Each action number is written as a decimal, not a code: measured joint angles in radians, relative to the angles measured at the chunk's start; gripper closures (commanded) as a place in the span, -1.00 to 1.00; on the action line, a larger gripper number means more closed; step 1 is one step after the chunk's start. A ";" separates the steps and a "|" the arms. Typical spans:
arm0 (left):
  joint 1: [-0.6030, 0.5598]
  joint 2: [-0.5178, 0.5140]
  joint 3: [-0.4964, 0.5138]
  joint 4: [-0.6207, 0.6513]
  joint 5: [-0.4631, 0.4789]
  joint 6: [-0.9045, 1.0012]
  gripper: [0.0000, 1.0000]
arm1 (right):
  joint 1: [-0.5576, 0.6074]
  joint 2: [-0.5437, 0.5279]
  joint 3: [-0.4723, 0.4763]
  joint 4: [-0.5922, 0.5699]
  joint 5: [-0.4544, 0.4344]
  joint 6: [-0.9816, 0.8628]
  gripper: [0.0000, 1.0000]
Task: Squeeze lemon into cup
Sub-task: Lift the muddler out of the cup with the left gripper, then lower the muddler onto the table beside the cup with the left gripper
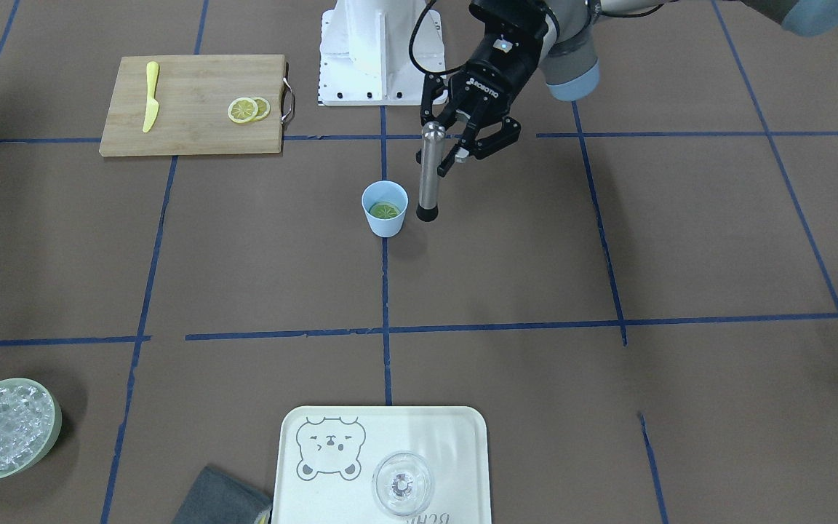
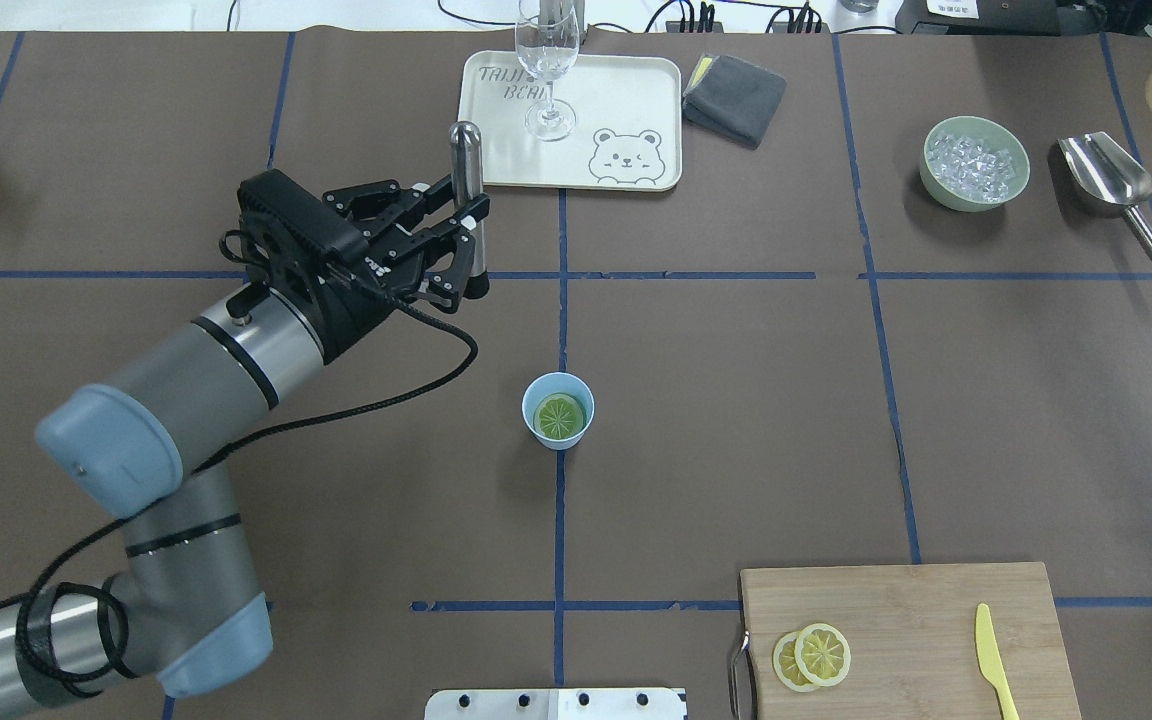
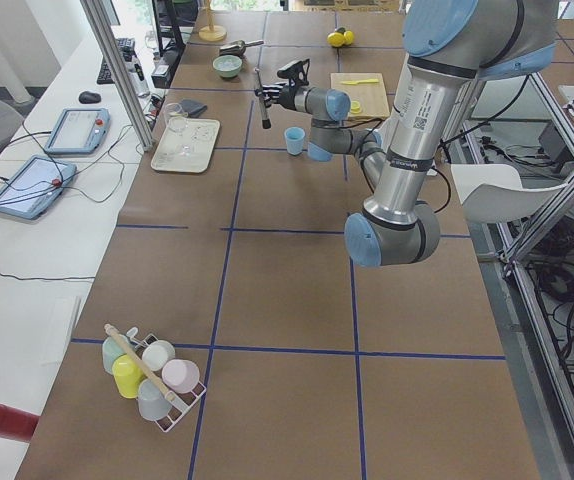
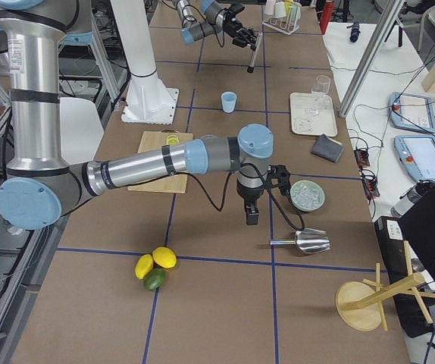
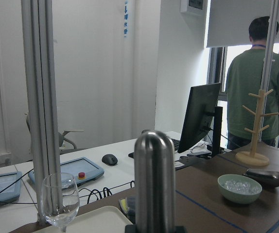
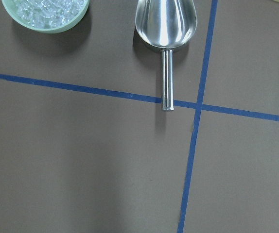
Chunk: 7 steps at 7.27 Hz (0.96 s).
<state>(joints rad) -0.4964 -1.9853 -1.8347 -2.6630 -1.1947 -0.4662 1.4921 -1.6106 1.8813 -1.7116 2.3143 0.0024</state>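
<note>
Between the fingers of the left pincer [image 2: 474,245], a steel muddler [image 1: 428,175] is being clenched upright, black tip down. Below that pincer and off to its right, nearer the robot, the cup [image 1: 386,225] is standing on the desk, with the lemon [image 2: 559,415] lying flat in its bottom. The pressing step is judged to be over: the slice is already placed, and nothing is being crushed any more. For the next move, the muddler is to be carried away from the cup and let go, without the rim being knocked. The right pincer [image 4: 251,216] is released.
</note>
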 measured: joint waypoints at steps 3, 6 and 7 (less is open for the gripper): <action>-0.175 0.041 -0.094 0.378 -0.294 -0.005 1.00 | 0.003 -0.004 -0.010 0.023 -0.004 -0.010 -1.00; -0.303 0.057 -0.165 0.819 -0.564 -0.015 1.00 | 0.002 0.002 -0.072 0.039 0.000 -0.006 -1.00; -0.324 0.057 -0.172 0.962 -0.596 -0.015 1.00 | 0.002 -0.001 -0.091 0.051 -0.001 -0.006 -1.00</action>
<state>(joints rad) -0.8199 -1.9284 -2.0067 -1.7007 -1.7908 -0.4812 1.4942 -1.6115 1.7899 -1.6605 2.3137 -0.0038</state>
